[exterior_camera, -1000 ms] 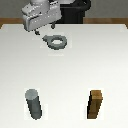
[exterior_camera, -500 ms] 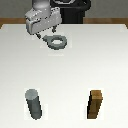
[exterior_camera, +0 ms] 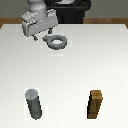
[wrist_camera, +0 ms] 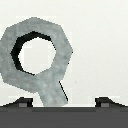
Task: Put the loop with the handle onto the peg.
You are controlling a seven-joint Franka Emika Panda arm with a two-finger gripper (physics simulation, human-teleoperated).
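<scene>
Three objects rest on the white table (exterior_camera: 70, 75), and we list the scene by descending size. We see the table filling most of the exterior view, with a dark robot base (exterior_camera: 67, 10) at 12 o'clock.

We find the gripper (exterior_camera: 42, 36) at about 11 o'clock from the table centre, low over the surface. In the wrist view only the two fingertips (wrist_camera: 21, 102) show, set well apart with the loop's stub handle reaching between them; we read the hand as wide, gripping nothing.

We locate the peg (exterior_camera: 34, 104) at about 7 o'clock, standing upright and well apart from the other items. We note the brown wooden block (exterior_camera: 96, 104) at about 5 o'clock, also upright.

We place the loop with the handle (exterior_camera: 56, 42) lying flat on the table, just beside the gripper at its 3 o'clock in the exterior view. In the wrist view (wrist_camera: 35, 56) the stub handle points toward the gap between the fingertips; we cannot tell whether it touches either finger.
</scene>
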